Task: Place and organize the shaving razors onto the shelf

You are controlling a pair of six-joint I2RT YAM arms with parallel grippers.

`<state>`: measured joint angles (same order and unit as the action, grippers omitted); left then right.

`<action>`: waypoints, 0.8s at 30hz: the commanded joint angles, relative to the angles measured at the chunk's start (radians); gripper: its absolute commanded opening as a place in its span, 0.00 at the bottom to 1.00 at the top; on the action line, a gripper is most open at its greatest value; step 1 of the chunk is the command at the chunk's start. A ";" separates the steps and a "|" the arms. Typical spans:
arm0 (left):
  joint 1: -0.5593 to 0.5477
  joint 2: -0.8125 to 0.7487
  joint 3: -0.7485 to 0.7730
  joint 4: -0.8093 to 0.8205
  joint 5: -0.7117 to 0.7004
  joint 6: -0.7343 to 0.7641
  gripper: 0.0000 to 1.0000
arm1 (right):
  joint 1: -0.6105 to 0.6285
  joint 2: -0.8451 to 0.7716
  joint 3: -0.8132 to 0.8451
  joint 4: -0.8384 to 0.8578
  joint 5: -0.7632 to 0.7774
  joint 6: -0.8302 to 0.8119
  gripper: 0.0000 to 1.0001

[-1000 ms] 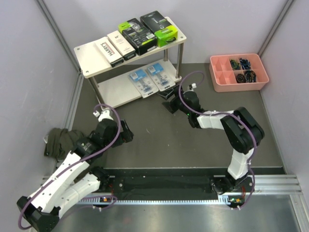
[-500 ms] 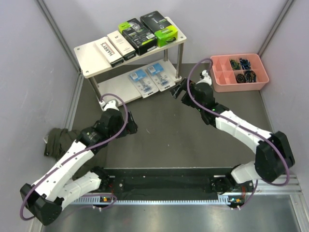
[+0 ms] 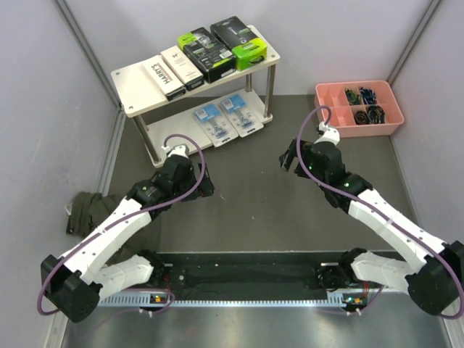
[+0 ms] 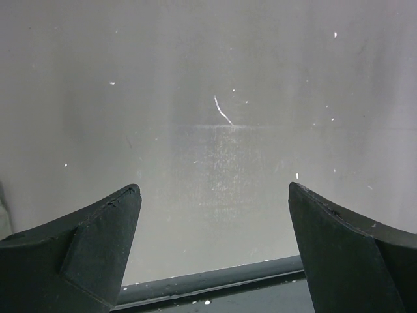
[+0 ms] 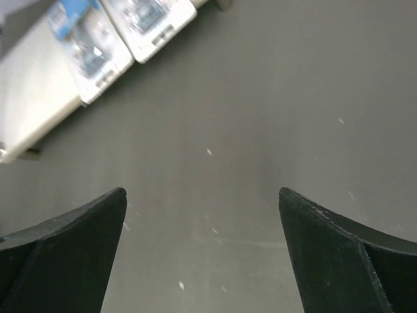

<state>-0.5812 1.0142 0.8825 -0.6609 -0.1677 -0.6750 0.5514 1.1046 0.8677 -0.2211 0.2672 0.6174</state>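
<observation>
Left gripper [image 4: 215, 189] jaws spread wide, nothing between, bare mat [image 4: 228, 78] below. Right gripper [image 5: 202, 192] same: wide apart, empty, over mat. Shelf [image 3: 138, 87] is well ahead of both — black-green packs [image 3: 206, 52] and white boxes [image 3: 174, 72] on top tier, blister packs [image 3: 225, 119] on lower board — ahead-left of right gripper.
</observation>
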 commanded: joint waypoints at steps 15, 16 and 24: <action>0.003 0.037 0.046 0.032 0.013 0.009 0.99 | -0.013 -0.348 -0.162 -0.345 0.064 0.050 0.99; 0.001 0.037 0.044 0.033 0.014 0.009 0.99 | -0.011 -0.365 -0.168 -0.350 0.067 0.057 0.99; 0.003 0.032 0.036 0.037 0.016 0.005 0.99 | -0.011 -0.402 -0.194 -0.396 0.070 0.067 0.99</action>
<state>-0.5812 1.0523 0.8986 -0.6506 -0.1535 -0.6670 0.5514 0.7200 0.6739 -0.5861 0.3096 0.6735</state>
